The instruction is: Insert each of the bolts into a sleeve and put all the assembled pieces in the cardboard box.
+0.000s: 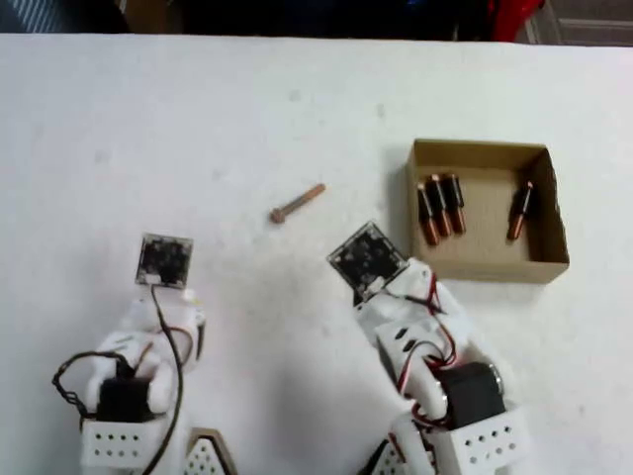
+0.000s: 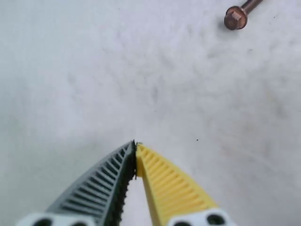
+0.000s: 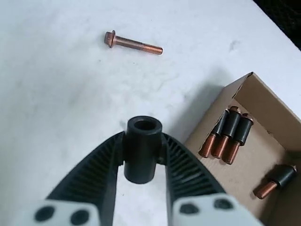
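A black sleeve point(image 3: 142, 150) is held tight in the right gripper point(image 3: 143, 141). It is squeezed from both sides by the two dark fingers point(image 3: 101, 172). The round hole at the sleeve's end is turned up toward the wrist camera.

The left gripper point(image 2: 136, 149) is shut. Its grey finger point(image 2: 101, 183) and yellow finger point(image 2: 169, 188) are pressed together at the tips, over the white table point(image 1: 198, 119).

One copper bolt point(image 1: 298, 203) is left lying flat on the table. In the high view it is seen out past both arms, between them, and well apart from each gripper. It is also seen in the left wrist view point(image 2: 240, 13) and in the right wrist view point(image 3: 134, 43).

The cardboard box point(image 1: 485, 148) is set on the right side of the table, near the right arm point(image 1: 425, 327). Four finished pieces are laid inside it, each a copper bolt in a black sleeve. Three of them point(image 1: 440, 208) are packed side by side and touching. The fourth one point(image 1: 520, 211) is laid by itself near the right wall of the box. The held sleeve is kept just beside the box, not inside it.
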